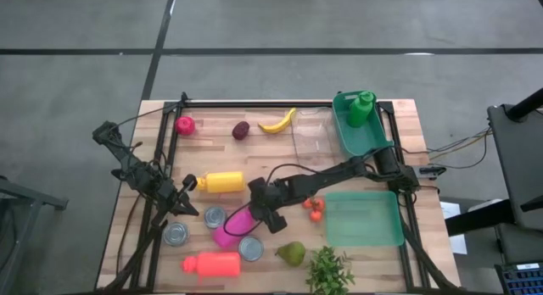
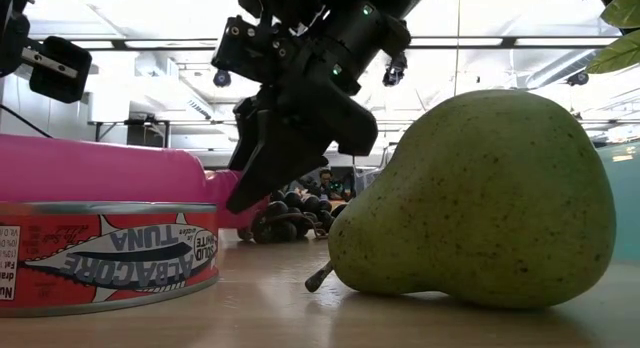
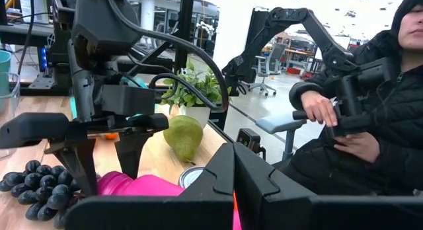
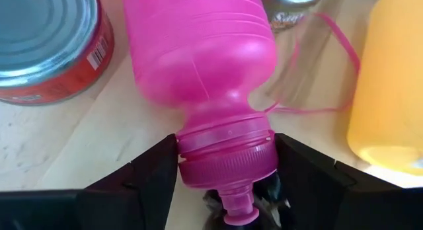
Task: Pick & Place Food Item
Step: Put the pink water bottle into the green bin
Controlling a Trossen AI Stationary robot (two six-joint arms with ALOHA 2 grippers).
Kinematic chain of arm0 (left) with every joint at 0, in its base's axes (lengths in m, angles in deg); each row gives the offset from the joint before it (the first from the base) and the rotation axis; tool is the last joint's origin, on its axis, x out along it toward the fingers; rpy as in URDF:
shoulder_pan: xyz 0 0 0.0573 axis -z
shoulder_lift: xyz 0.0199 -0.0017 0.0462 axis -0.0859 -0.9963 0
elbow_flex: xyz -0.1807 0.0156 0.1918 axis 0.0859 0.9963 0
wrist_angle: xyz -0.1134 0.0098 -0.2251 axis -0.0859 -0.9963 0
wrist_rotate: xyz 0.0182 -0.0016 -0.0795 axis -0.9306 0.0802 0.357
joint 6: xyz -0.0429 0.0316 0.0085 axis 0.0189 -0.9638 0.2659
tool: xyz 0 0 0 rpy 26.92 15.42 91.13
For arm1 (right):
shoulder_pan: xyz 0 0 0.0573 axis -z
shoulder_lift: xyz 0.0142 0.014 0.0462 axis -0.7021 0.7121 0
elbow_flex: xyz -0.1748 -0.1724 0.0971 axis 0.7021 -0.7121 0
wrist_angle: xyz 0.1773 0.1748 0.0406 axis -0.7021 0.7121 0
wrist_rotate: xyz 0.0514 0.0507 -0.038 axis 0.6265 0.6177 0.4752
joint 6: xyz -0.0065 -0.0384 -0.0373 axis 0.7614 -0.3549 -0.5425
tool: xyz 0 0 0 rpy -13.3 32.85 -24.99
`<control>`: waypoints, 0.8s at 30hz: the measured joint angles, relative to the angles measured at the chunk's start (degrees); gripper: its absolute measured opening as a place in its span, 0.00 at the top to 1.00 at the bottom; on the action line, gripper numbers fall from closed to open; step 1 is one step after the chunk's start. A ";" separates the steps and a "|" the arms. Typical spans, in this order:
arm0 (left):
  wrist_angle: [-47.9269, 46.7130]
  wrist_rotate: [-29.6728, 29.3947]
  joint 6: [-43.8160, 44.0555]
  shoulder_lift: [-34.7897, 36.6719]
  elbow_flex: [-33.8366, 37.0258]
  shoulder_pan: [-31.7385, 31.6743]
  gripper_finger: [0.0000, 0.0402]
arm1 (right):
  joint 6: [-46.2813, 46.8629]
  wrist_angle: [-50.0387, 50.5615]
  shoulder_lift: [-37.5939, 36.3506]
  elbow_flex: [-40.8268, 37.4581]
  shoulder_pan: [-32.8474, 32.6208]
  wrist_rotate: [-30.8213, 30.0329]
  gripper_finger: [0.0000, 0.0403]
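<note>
Wooden table (image 1: 407, 117), seated person (image 3: 370, 124) beyond.

Right wrist view: the pink bottle (image 4: 198, 78) is cut off at the picture's edge, so its base is not seen. The tuna can (image 4: 49, 41) is cropped on two sides, and the yellow bottle (image 4: 390, 84) shows only one flank. Dark grapes (image 4: 241, 207) are largely hidden beneath the pink bottle's cap, a small blurred patch only.

Low view: the pear (image 2: 480, 198) blocks most of the table behind it. The right gripper (image 2: 290, 148) is cut off above.

Left wrist view: the left gripper (image 3: 232, 190) is blurred and covers the near table. The person (image 3: 370, 117) is cropped at the edge.

High view: can labels are too small to read.
</note>
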 joint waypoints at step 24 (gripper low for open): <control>0.00 0.00 -0.02 0.01 0.00 -0.01 1.00 | 11.21 41.61 -0.06 26.87 -3.77 -10.39 0.43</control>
